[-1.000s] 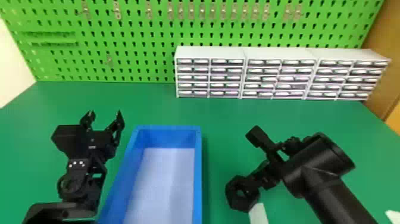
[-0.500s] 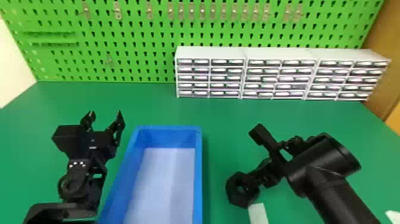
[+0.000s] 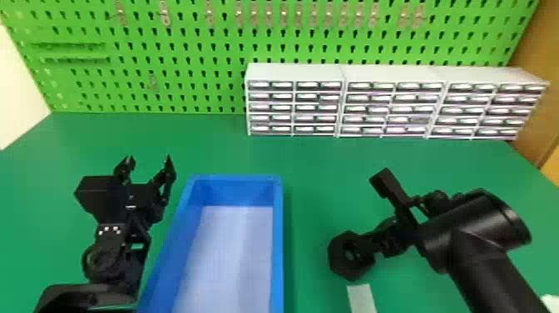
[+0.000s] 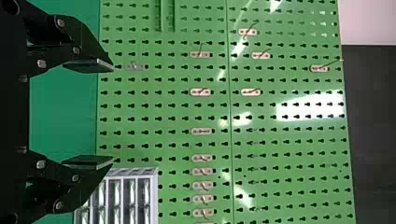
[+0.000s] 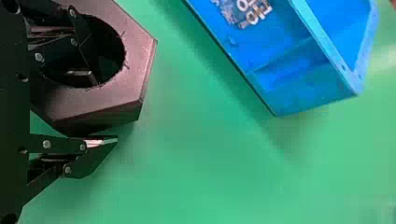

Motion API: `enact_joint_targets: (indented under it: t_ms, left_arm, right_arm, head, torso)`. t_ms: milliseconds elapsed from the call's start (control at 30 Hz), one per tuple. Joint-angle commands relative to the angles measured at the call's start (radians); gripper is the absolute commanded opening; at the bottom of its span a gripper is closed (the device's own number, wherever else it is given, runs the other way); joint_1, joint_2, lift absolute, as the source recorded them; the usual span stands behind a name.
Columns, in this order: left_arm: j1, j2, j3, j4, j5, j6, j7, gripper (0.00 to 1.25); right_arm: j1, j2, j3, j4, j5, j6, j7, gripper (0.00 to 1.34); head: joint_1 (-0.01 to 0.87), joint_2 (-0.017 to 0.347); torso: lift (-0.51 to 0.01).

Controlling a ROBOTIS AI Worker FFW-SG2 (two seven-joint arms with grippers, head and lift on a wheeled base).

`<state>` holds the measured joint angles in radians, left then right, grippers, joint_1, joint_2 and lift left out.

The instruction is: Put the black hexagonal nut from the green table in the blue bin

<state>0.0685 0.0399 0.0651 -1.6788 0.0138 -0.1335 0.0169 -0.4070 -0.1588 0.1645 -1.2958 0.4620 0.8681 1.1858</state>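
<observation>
Black hexagonal nut [image 3: 361, 266] is over the green table [image 3: 320, 175], right of the blue bin [image 3: 278, 233]; right gripper [image 3: 379, 240] grasps it by its wall. Left gripper [image 3: 149, 160], fingers apart, is beside the bin's left side.

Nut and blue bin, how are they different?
The nut is black, but the bin is blue. The nut is small and six-sided, while the bin is bigger and long. The nut has a round hole; the bin has a wide open top. Both have straight edges.
</observation>
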Motion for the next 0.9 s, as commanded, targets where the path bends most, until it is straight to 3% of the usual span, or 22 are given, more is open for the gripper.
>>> enact_joint_targets:
  t_ms: [0, 367, 633, 867]
  left_arm:
    - [0.001, 0.0, -0.001, 0.002, 0.0, 0.0, 0.0, 0.71]
    - [0.001, 0.0, -0.005, 0.004, 0.0, 0.0, 0.002, 0.71]
    - [0.004, 0.0, -0.005, 0.005, 0.0, 0.0, 0.003, 0.71]
    - [0.004, 0.0, -0.011, 0.005, 0.0, 0.0, 0.008, 0.71]
  right_arm:
    - [-0.003, 0.008, -0.045, -0.003, -0.042, -0.011, -0.011, 0.32]
    - [-0.009, 0.021, -0.122, -0.042, -0.095, -0.021, -0.041, 0.32]
    - [-0.003, 0.027, -0.161, -0.105, -0.175, -0.04, -0.084, 0.32]
    - [0.016, 0.031, -0.186, -0.169, -0.292, -0.075, -0.167, 0.32]
  head:
    - [0.657, 0.057]
    - [0.657, 0.057]
    - [0.657, 0.057]
    - [0.657, 0.057]
  torso:
    - [-0.095]
    - [-0.095]
    - [-0.095]
    - [-0.095]
